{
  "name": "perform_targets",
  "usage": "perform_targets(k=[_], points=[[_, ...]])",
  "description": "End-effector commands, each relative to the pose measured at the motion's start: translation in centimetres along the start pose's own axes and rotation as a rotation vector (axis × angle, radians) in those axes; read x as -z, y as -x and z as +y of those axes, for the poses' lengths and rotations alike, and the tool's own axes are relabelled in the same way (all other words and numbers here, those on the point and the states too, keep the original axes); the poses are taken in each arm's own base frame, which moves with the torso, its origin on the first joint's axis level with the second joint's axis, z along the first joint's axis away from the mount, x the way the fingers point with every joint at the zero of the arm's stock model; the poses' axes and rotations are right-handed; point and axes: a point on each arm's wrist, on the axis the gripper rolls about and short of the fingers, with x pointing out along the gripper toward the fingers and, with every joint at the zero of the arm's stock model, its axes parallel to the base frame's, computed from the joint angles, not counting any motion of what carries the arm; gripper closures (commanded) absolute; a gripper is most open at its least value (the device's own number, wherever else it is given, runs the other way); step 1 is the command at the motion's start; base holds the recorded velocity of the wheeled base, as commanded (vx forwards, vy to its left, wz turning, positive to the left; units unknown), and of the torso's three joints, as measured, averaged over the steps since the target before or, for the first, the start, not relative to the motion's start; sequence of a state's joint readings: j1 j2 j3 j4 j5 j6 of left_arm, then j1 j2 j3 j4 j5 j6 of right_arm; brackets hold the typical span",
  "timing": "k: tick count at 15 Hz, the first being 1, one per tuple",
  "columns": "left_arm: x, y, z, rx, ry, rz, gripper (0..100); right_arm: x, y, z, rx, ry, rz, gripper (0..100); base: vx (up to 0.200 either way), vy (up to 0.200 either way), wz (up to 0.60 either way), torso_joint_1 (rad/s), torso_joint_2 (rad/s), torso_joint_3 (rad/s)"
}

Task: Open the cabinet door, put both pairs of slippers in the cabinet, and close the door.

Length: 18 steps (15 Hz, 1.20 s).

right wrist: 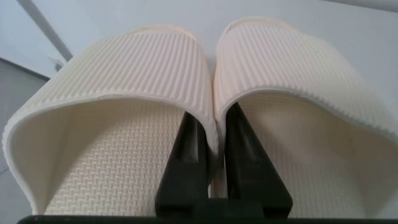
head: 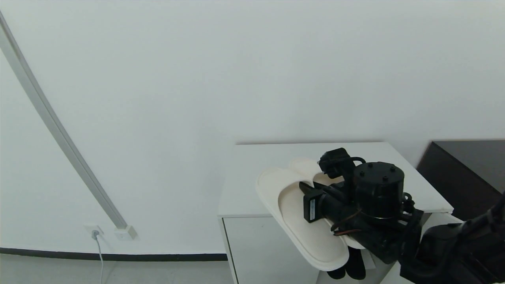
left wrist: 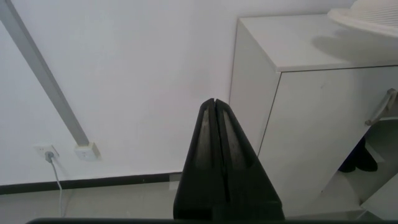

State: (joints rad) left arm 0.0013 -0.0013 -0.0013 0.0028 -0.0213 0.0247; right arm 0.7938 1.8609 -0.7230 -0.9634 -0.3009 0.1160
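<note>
A pair of cream slippers [head: 311, 232] hangs side by side over the front edge of the white cabinet [head: 244, 177]. My right gripper [right wrist: 214, 127] is shut on them, pinching their two inner walls together, and in the head view it [head: 315, 191] is among the slippers. Below them a pair of dark slippers [head: 347, 270] stands inside the cabinet, also seen through the opening as dark slippers [left wrist: 359, 158] past the door handle [left wrist: 381, 107]. My left gripper [left wrist: 214, 143] is shut on nothing, in front of the cabinet [left wrist: 261, 93], pointing toward its left side.
A dark brown piece of furniture [head: 465, 173] stands right of the cabinet. On the wall to the left run a slanted grey conduit [head: 51, 122] and a socket with a plugged cable [head: 94, 233]. Bare floor lies left of the cabinet.
</note>
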Motion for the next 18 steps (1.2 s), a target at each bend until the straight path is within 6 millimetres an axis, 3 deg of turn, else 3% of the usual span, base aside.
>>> perform_targets(k=[1,6,18], points=[[0.0,0.0,0.0,0.0,0.0,0.001,100,-1.4,2.4,-0.5,-0.025,-0.008,-0.037,100,0.0,0.0,0.0,0.0,0.0,0.0],[0.0,0.0,0.0,0.0,0.002,0.001,100,-1.7,4.4,-1.3,-0.023,0.004,-0.015,100,0.0,0.0,0.0,0.0,0.0,0.0],[0.0,0.0,0.0,0.0,0.002,0.001,100,-0.9,4.3,-1.3,-0.021,0.031,0.012,100,-0.2,0.0,0.0,0.002,0.0,0.003]])
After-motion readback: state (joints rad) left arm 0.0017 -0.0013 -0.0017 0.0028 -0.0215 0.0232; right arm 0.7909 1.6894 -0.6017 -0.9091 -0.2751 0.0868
